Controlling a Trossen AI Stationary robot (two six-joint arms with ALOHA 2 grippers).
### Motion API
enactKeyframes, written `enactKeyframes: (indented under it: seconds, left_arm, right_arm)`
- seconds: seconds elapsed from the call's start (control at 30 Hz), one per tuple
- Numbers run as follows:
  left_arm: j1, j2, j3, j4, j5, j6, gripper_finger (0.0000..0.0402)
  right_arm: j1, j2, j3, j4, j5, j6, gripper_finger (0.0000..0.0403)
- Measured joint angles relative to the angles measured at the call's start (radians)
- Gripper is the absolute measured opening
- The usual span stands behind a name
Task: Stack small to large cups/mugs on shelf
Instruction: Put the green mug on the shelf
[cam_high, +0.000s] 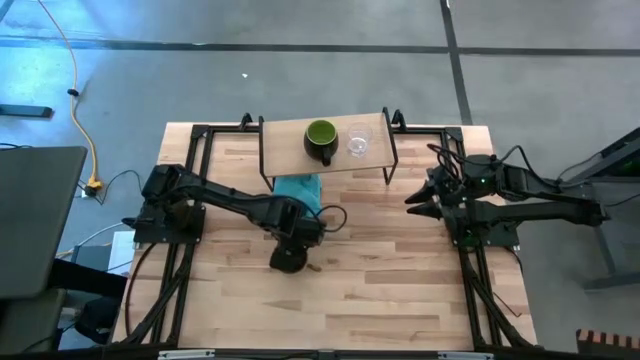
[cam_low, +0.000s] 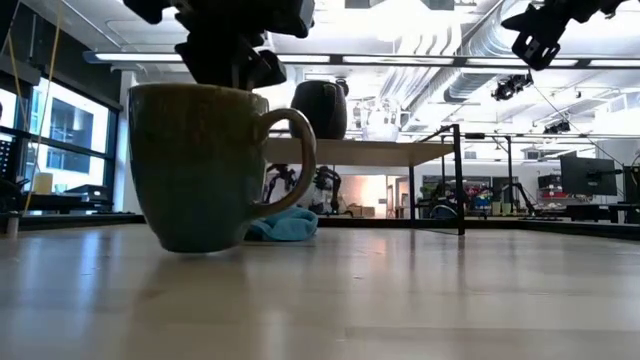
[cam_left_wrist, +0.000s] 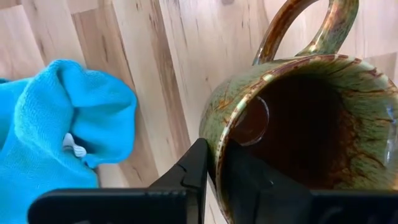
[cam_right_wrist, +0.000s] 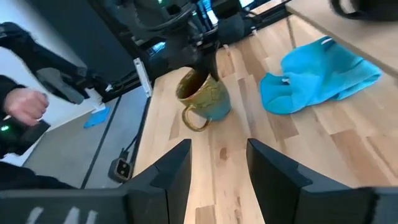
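Observation:
The larger brown mug (cam_low: 200, 165) is held upright just above the table near its middle, with its handle (cam_low: 295, 160) toward the table's right. My left gripper (cam_high: 290, 248) is above it, shut on its rim. On the shelf (cam_high: 300, 150) at the far side stand the green-lined mug (cam_high: 321, 138) and the small clear glass cup (cam_high: 358, 142), side by side. My right gripper (cam_right_wrist: 221, 162) waits open above the table's right side, holding nothing. My left gripper pinches the brown mug's rim (cam_left_wrist: 217, 146) on the side toward the cloth. One finger (cam_left_wrist: 196, 165) is outside the wall and one is inside the hollow. The fingers come from above, pointing down. The mug is upright, its base just above the tabletop.
A teal cloth (cam_high: 298, 187) lies crumpled on the table between the brown mug and the shelf. Black metal frames (cam_high: 190, 170) run along the table's left and right sides. A person's hand (cam_right_wrist: 25, 106) with a controller shows beyond the table's left edge.

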Motion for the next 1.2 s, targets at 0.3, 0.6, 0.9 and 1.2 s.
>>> enactKeyframes:
  seconds: [0.3, 0.6, 0.9, 1.2]
  left_arm:
    - [0.006, 0.0, 0.0, -0.002, 0.012, 0.084, 0.0044]
    - [0.006, 0.0, -0.001, 0.056, 0.02, 0.176, 0.0037]
    - [0.02, 0.005, -0.017, 0.104, 0.017, 0.2, 0.0045]
    - [0.025, 0.005, -0.018, 0.109, 0.003, 0.201, 0.0046]
  right_arm:
    - [0.0, 0.003, 0.0, 0.044, 0.06, -0.001, 0.0144]
    - [0.0, 0.035, 0.0, 0.062, 0.06, -0.006, 0.0144]
    - [0.0, 0.071, 0.0, 0.102, 0.05, -0.008, 0.0144]
    - [0.0, 0.071, 0.0, 0.106, 0.048, -0.008, 0.0144]
